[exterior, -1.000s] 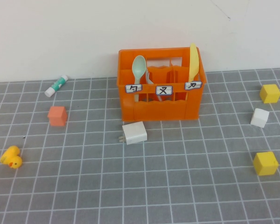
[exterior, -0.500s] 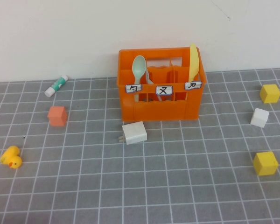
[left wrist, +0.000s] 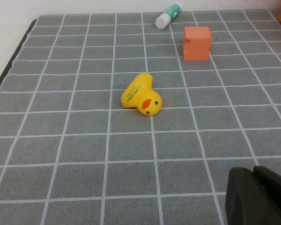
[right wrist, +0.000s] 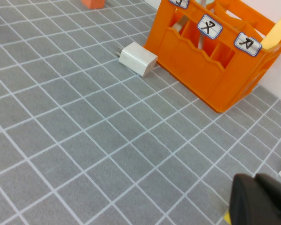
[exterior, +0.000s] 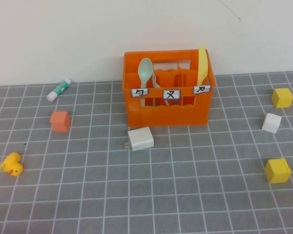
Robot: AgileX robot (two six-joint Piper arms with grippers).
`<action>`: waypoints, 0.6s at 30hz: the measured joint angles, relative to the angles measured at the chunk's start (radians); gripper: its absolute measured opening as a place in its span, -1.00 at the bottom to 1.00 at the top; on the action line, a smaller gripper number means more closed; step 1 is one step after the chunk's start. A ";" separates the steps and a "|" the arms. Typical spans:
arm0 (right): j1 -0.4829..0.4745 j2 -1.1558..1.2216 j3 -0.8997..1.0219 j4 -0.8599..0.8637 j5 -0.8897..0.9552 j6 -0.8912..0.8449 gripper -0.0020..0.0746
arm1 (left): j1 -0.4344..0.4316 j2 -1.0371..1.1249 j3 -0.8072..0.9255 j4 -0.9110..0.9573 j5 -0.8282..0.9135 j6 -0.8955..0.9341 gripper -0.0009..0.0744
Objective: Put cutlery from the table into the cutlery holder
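We see the spoon (exterior: pixel 145 73), fork (exterior: pixel 157 87) and knife (exterior: pixel 201 64) standing upright in separate compartments of the orange cutlery holder (exterior: pixel 168 116) at the back of the grey counter (exterior: pixel 185 195). Our left hand (left wrist: pixel 257 197) sits clenched and holding nothing, low over the counter near the yellow duck (left wrist: pixel 141 94). Our right hand (right wrist: pixel 262 199) is likewise clenched and holding nothing, off toward the holder's right with the white charger (right wrist: pixel 137 58) in its sight.

A bright orange slatted cutlery holder (exterior: pixel 169 100) stands upright near the table's (exterior: pixel 185 195) far edge, around the middle. Inside, a mint-green spoon (exterior: pixel 145 73) stands bowl-up in its left compartment, a grey fork (exterior: pixel 158 87) in the middle, and a pale yellow knife (exterior: pixel 201 66) at the right end.
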 joint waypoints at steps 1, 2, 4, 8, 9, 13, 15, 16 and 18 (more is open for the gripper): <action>0.000 0.000 0.000 0.000 0.000 0.000 -0.95 | 0.000 0.000 0.000 0.000 -0.002 0.000 -0.98; 0.000 0.000 0.000 0.000 0.000 0.000 -0.95 | -0.005 0.000 0.000 0.000 -0.002 0.000 -0.98; 0.000 0.000 0.000 0.000 0.000 0.000 -0.95 | -0.025 0.000 0.000 0.000 -0.002 0.000 -0.98; 0.000 0.000 0.000 0.000 0.000 0.000 -0.95 | -0.047 0.000 0.000 0.000 -0.004 0.000 -0.98; 0.000 0.000 0.000 0.000 0.000 0.000 -0.95 | -0.049 0.000 0.000 0.000 -0.004 0.000 -0.98; 0.000 0.000 0.000 0.000 0.000 0.000 -0.95 | -0.049 0.000 0.000 0.000 -0.006 -0.001 -0.98; 0.000 0.000 0.000 0.000 0.000 0.000 -0.95 | -0.049 0.000 0.000 0.000 -0.008 -0.001 -0.98; 0.000 0.000 0.000 0.000 0.000 0.000 -0.95 | -0.049 0.000 0.000 0.000 -0.008 -0.001 -0.98; 0.000 0.000 0.000 0.000 0.000 0.000 -0.95 | -0.049 0.000 0.000 0.000 -0.008 -0.004 -0.98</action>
